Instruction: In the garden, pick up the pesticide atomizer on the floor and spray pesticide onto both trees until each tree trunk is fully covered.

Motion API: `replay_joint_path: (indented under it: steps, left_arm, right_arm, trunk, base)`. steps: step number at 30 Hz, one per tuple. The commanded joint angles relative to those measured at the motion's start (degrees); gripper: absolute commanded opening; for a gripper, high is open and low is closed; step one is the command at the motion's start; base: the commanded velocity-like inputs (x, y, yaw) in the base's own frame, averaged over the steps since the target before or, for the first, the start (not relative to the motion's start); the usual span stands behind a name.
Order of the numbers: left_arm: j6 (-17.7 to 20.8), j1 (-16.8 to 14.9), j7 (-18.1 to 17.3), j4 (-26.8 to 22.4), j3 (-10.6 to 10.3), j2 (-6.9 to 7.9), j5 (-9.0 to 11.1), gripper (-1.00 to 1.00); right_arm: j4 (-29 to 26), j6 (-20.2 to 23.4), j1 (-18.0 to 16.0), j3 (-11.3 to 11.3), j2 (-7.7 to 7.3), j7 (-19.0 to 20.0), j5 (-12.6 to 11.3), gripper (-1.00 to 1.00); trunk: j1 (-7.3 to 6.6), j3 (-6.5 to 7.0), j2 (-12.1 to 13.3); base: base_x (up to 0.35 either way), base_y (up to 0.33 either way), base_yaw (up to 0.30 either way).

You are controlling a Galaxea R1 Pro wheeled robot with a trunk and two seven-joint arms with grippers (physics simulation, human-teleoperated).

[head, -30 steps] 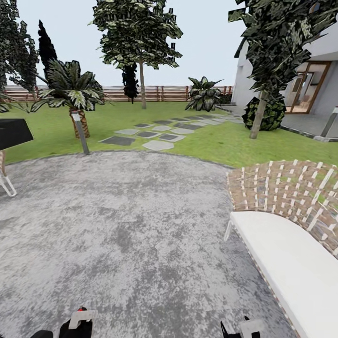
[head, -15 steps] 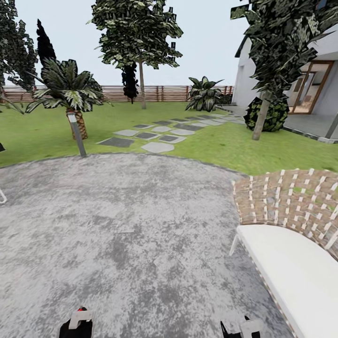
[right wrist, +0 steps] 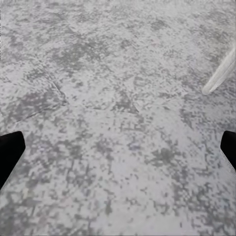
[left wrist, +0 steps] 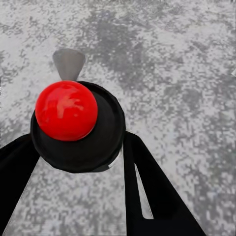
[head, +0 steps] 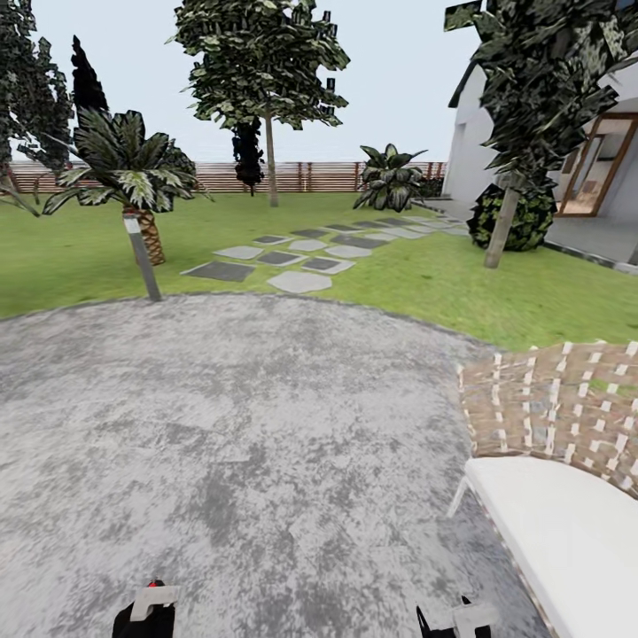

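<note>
Your left gripper (left wrist: 81, 162) is closed on the atomizer (left wrist: 73, 123), the right gripper (right wrist: 118, 147) spread wide and empty, so drive on across the paving (head: 230, 425) toward the trunks (head: 270, 164) far ahead, holding the nozzle level.

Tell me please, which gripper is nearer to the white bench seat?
Right. The right gripper sits just beside the white bench seat; the left gripper is across the paving, far from it.

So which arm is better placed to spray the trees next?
Left, most likely: the left gripper holds the atomizer between its fingers. The right gripper hangs open and empty over the paving.
</note>
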Motion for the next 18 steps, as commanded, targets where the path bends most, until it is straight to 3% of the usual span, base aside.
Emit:
replay_joint_path:
  steps: [1, 9, 18]
  left_arm:
    - [-0.16, -0.05, -0.28, 0.06, 0.20, -0.02, 0.26, -1.00]
    - [-0.09, -0.04, -0.28, 0.06, 0.19, -0.02, 0.28, -1.00]
    - [-0.10, -0.04, -0.28, 0.06, 0.19, -0.02, 0.26, -1.00]
  right_arm:
    - [0.02, -0.19, -0.02, -0.46, 0.03, 0.22, 0.44, 1.00]
    - [0.03, -0.19, -0.02, -0.46, 0.03, 0.22, 0.44, 1.00]
    - [0.14, -0.18, -0.02, -0.37, 0.03, 0.27, 0.47, 1.00]
  trunk:
    - [0.02, -0.05, -0.02]
    - [0.02, -0.05, -0.02]
    - [0.02, -0.05, -0.02]
  base:
    - [0.340, 0.000, 0.171]
    - [0.340, 0.000, 0.244]
    - [0.340, 0.052, 0.033]
